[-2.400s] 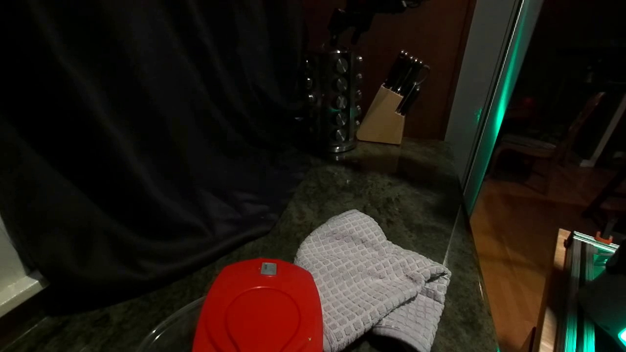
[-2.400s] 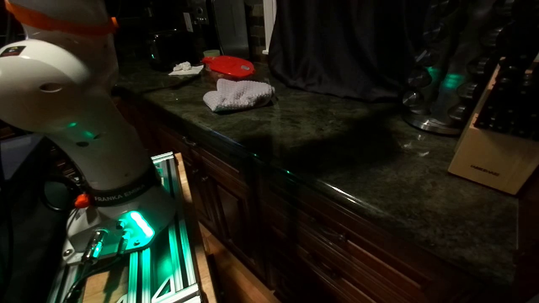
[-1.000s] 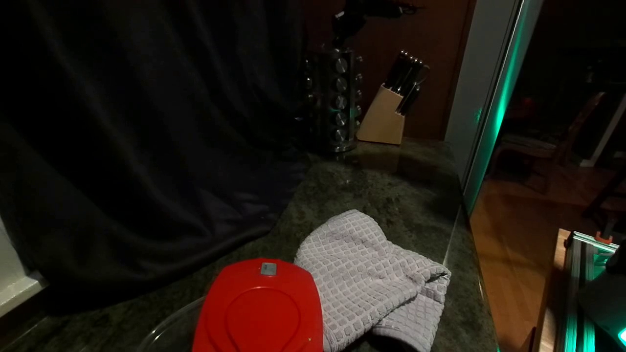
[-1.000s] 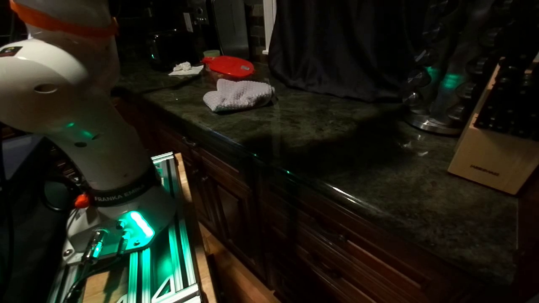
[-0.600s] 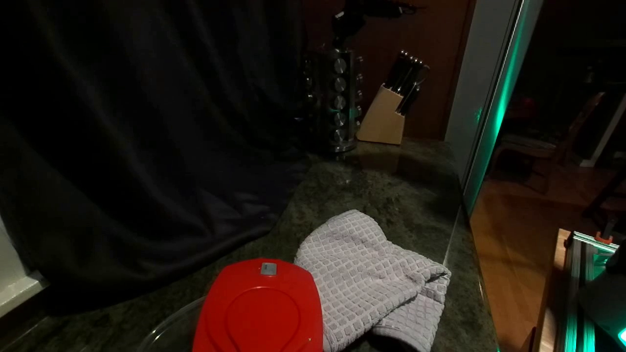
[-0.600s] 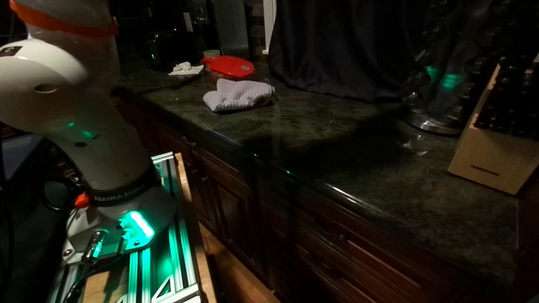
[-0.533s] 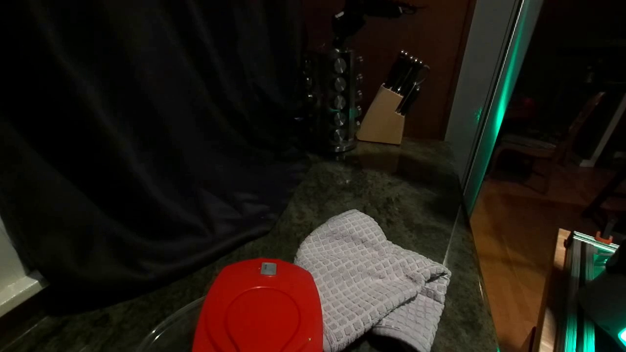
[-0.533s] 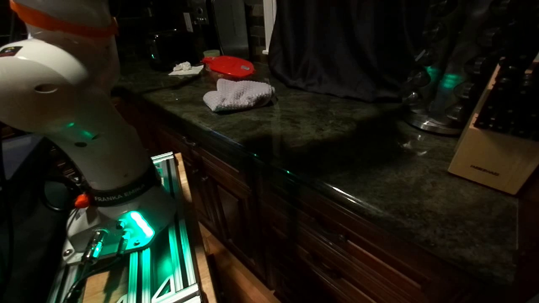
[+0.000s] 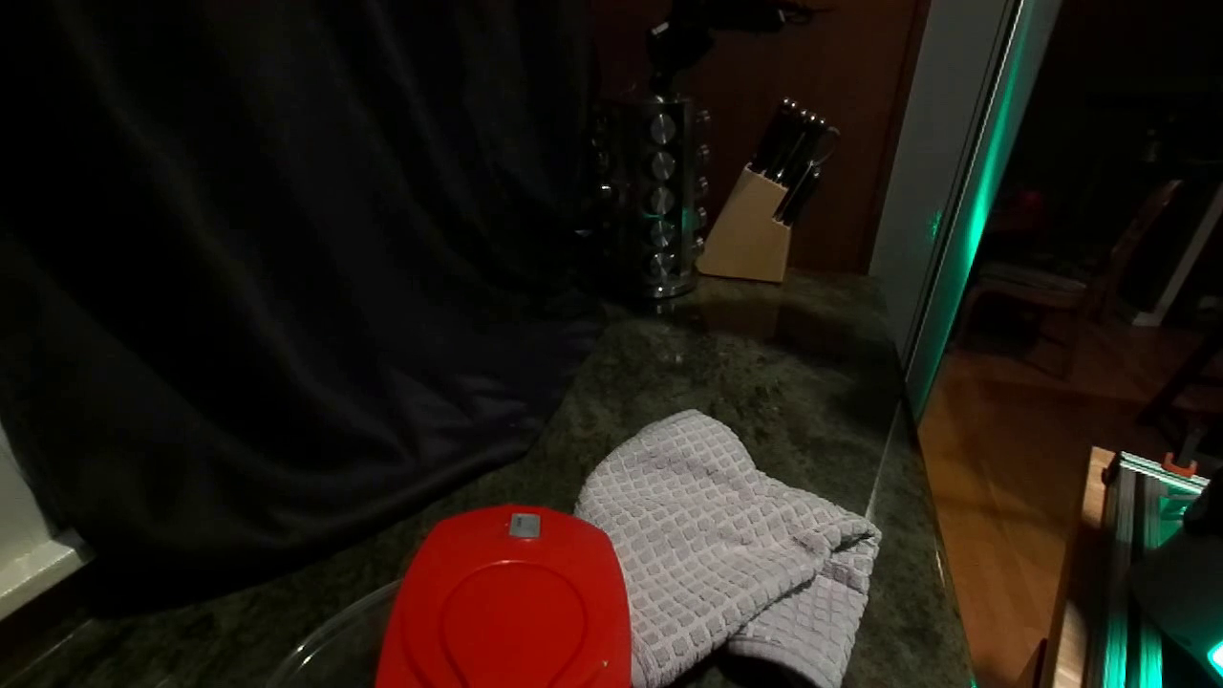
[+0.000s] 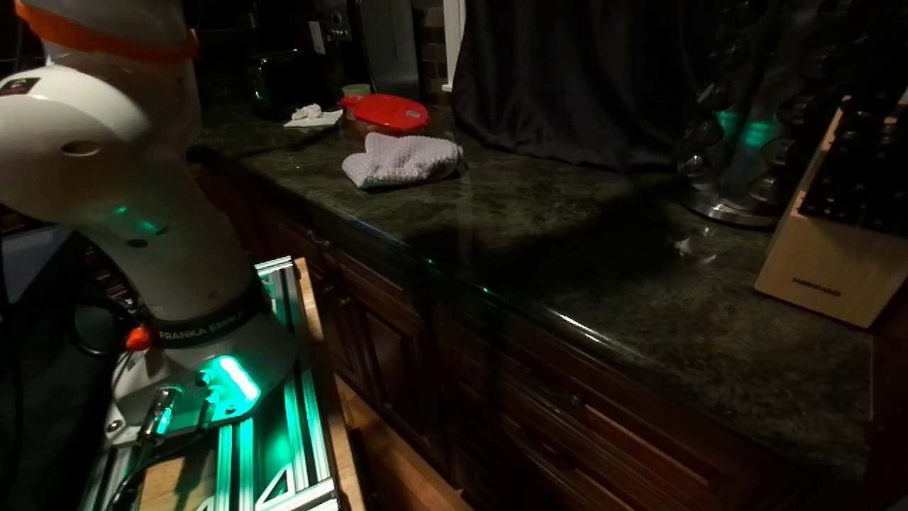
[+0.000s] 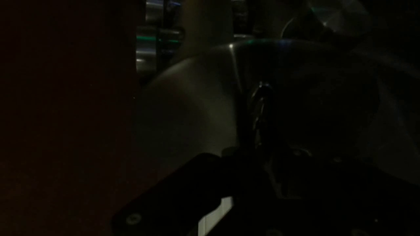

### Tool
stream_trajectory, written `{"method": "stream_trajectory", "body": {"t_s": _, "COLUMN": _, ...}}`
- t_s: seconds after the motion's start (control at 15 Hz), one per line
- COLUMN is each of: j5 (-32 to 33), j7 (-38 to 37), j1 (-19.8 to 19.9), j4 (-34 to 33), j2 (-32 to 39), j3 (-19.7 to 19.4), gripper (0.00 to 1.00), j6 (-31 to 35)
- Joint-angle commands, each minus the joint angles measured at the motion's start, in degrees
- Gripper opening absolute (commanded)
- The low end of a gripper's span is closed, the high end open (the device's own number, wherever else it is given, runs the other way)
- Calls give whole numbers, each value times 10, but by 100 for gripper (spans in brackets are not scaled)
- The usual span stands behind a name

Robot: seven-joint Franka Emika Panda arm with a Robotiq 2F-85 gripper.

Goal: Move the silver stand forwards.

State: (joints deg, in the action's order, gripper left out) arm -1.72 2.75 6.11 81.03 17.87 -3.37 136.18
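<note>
The silver stand (image 9: 662, 201), a tall chrome rack with columns of round knobs, stands upright at the far end of the counter. Its lower part and base (image 10: 734, 211) show at the right of an exterior view. Seen from the wrist, its round shiny top (image 11: 200, 111) fills the middle of the picture. My dark gripper (image 9: 661, 88) points down onto the centre of that top. The fingers are close together there, seemingly around a thin shiny loop (image 11: 261, 86); darkness hides the exact contact.
A tan knife block (image 9: 748, 225) with dark handles stands right beside the stand. A black curtain (image 9: 382, 239) hangs on its other side. A grey towel (image 9: 707, 535) and a red lid (image 9: 511, 602) lie further along the counter (image 9: 755, 373).
Over two seconds ago my gripper was apart and slightly higher; it has come down and shut at the stand's top. The stand's knobs have shifted slightly left in both exterior views, like a small turn.
</note>
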Motion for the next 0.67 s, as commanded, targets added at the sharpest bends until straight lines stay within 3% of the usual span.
{"method": "stream_trajectory", "body": {"t_s": 0.0, "j5": 1, "j7": -31, "j1": -7, "j4": -15, "j2": -16, "j3": -2, "gripper": 4, "j6": -26}}
{"method": "stream_trajectory", "body": {"t_s": 0.6, "j5": 8, "j7": -86, "j1": -17, "j4": -55, "j2": -16, "j3": -4, "gripper": 4, "j6": -84}}
